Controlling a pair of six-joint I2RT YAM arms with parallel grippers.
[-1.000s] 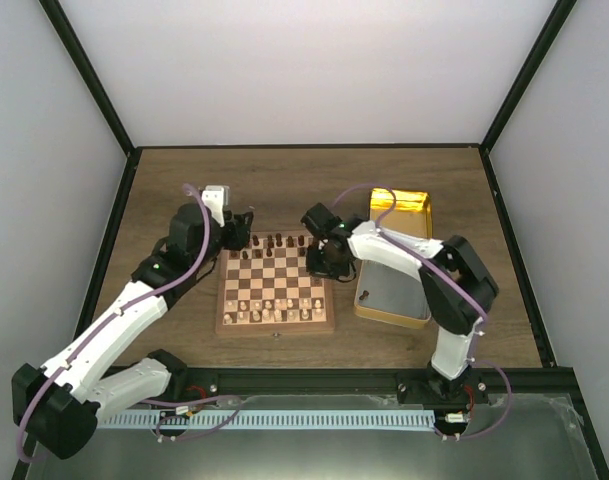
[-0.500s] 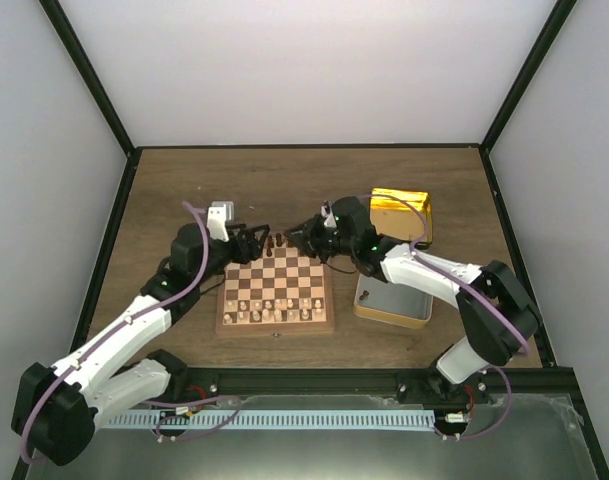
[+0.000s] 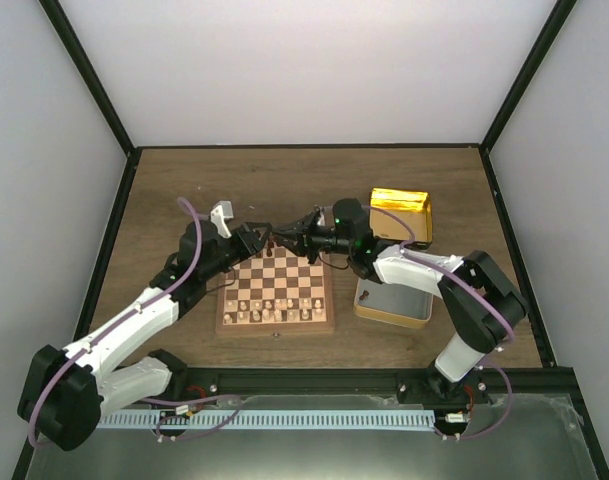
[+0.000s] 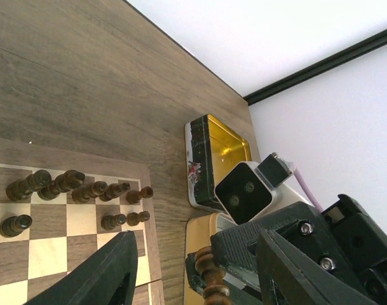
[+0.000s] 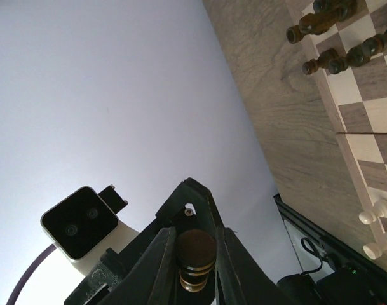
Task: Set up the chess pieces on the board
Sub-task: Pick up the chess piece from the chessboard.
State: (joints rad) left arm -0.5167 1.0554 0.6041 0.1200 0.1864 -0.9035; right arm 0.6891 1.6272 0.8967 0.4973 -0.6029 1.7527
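A dark chess piece (image 4: 209,279), clamped in the right gripper (image 5: 193,260), is presented just right of the left gripper (image 4: 194,244), whose fingers (image 4: 110,273) are parted, above the board's (image 3: 276,327) far edge.

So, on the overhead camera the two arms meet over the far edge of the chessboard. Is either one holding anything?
Observer: Yes. The right wrist camera shows the right gripper shut on a dark brown chess piece.
Operator: And the other arm?
Observer: In the left wrist view the left gripper has its fingers spread on either side of that piece, not closed on it.
Operator: What's the gold box like up close?
Observer: The left wrist view shows the tin is gold inside and dark on its outer wall.
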